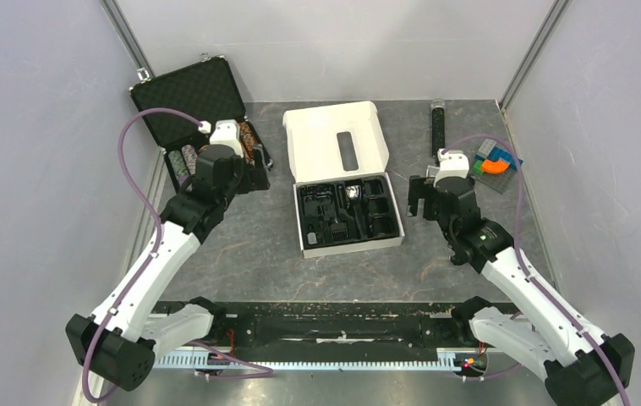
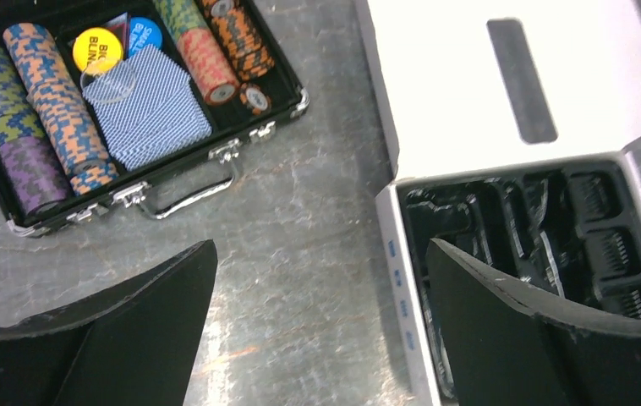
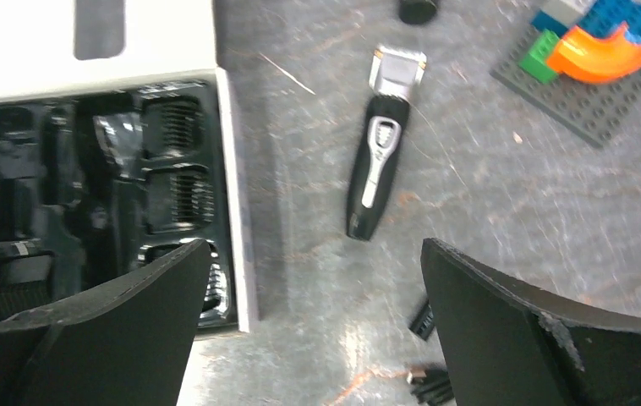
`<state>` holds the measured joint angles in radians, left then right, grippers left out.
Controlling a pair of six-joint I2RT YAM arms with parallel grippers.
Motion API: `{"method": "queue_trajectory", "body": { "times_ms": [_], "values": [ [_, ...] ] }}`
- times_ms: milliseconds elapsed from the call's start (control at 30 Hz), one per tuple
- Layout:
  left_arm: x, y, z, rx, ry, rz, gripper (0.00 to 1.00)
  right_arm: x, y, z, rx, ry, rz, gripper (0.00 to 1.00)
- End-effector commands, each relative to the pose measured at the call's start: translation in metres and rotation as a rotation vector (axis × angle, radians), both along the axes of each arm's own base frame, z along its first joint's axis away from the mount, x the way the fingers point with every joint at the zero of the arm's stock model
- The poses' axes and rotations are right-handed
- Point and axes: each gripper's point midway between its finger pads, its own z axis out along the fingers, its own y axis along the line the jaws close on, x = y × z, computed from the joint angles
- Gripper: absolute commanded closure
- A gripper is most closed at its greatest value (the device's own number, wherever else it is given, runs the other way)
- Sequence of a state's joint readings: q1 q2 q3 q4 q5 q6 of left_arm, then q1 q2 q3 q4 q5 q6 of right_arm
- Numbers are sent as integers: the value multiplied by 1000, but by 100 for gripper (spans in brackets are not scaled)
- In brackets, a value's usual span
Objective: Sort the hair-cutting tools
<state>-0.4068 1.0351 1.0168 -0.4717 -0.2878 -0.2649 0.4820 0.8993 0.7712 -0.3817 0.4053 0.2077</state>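
Observation:
The slim black-and-silver hair clipper lies on the table, right of the white box and under my right gripper. That gripper is open and empty, above the clipper beside the box's right wall. Black comb attachments sit in slots along the right side of the box's insert, also in the left wrist view. My left gripper is open and empty over the table between the chip case and the box. In the top view the right gripper hides the clipper.
The box lid lies open behind the box. An open case of colourful chips sits at the left. A thin black stick and a toy-brick plate lie at the back right. Two small black pieces lie by my right fingertip.

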Motion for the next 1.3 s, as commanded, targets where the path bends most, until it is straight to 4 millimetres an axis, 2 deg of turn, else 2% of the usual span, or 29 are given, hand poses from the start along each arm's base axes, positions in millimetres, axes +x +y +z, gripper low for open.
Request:
{"method": "queue_trajectory", "body": {
  "times_ms": [0, 133, 267, 433, 700, 833, 1000, 1133, 1267],
  "values": [
    [24, -6, 51, -120, -124, 69, 0, -13, -33, -26, -25, 69, -138, 2],
    [25, 4, 44, -59, -122, 97, 0, -29, -58, -60, -27, 204, -224, 2],
    [20, 19, 31, -3, -124, 139, 0, -41, -71, -98, 32, 358, -286, 2],
    [16, 28, 31, 50, -139, 171, 0, -43, -98, -127, 49, 447, -427, 13],
    [14, 26, 27, 93, -143, 164, 0, -23, -109, -151, 106, 474, -497, 37],
    [15, 25, 23, 109, -139, 165, 0, -25, -114, -163, 102, 511, -521, 48],
    [15, 25, 22, 116, -139, 163, 0, -30, -118, -176, 88, 525, -538, 57],
    [15, 26, 22, 120, -140, 165, 0, -31, -114, -183, 98, 538, -520, 66],
    [14, 26, 23, 118, -140, 163, 0, -29, -112, -181, 107, 534, -499, 81]
  ]
}}
